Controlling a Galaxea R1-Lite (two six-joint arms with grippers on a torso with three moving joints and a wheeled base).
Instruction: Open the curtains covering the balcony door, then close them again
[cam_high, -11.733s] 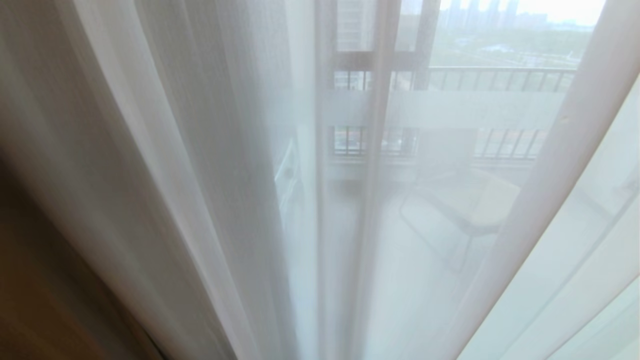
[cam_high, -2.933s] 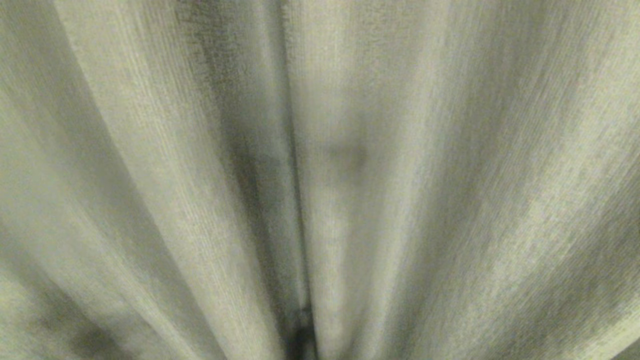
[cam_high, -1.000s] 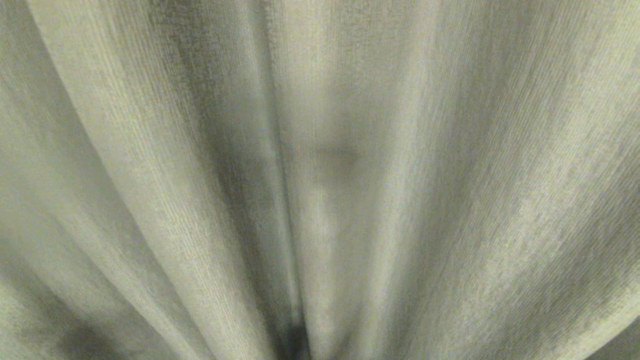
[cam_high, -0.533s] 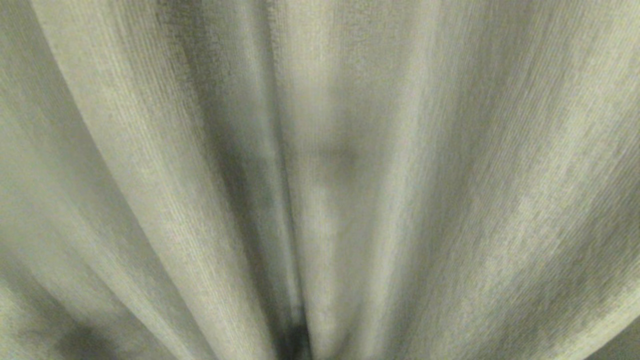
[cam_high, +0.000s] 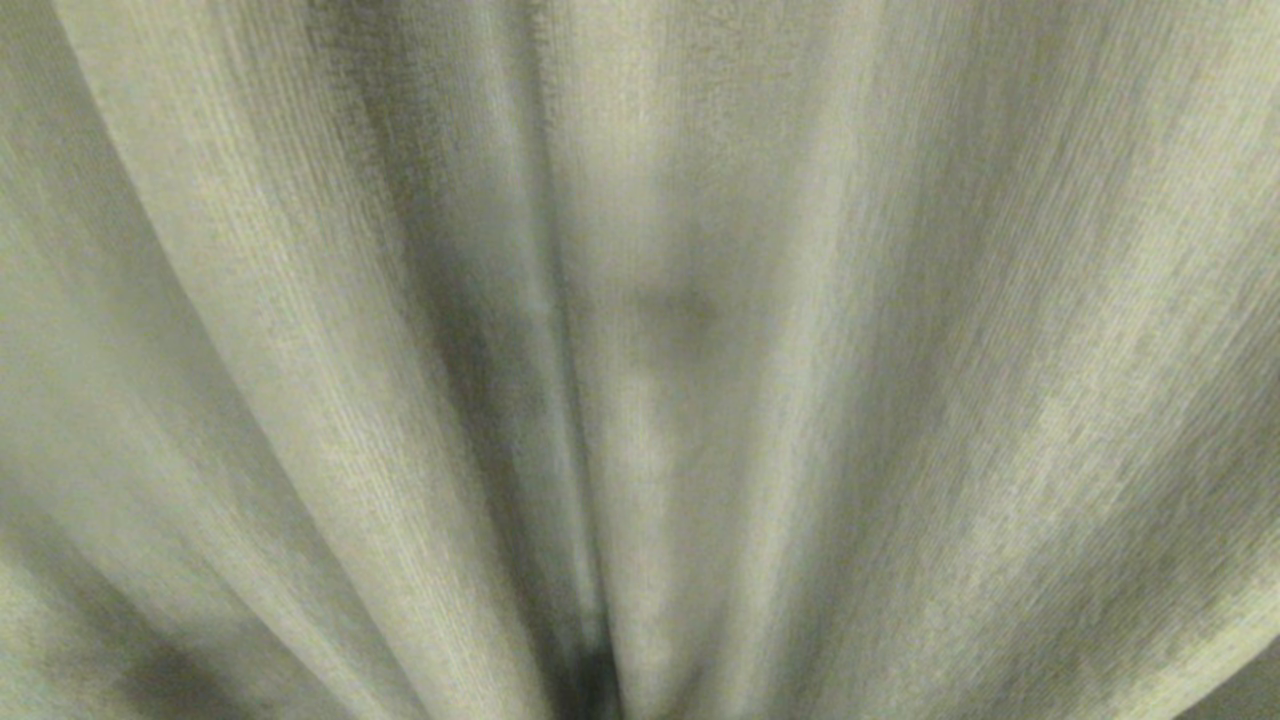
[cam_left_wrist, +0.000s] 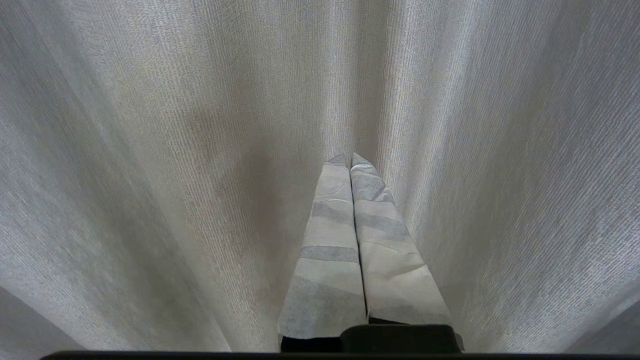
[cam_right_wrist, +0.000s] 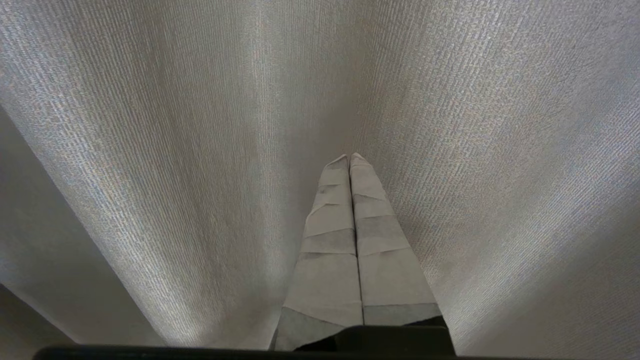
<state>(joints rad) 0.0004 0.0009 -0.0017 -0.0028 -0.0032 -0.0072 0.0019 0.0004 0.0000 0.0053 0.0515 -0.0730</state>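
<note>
Right before you the curtains (cam_high: 700, 300) hang drawn, filling every view, with the left gripper (cam_left_wrist: 350, 159) and right gripper (cam_right_wrist: 349, 157) pinched closed on nothing, seemingly parked because closing looks finished.

The curtains (cam_high: 900, 400) are seen as thick woven cloth, matt, cream-beige, with a fine ribbed weave and soft pleats. Fingers (cam_left_wrist: 325, 235) of the left gripper (cam_left_wrist: 350, 159) and right gripper (cam_right_wrist: 349, 158) are wrapped in pale, creased, matt tape-like strips.
</note>
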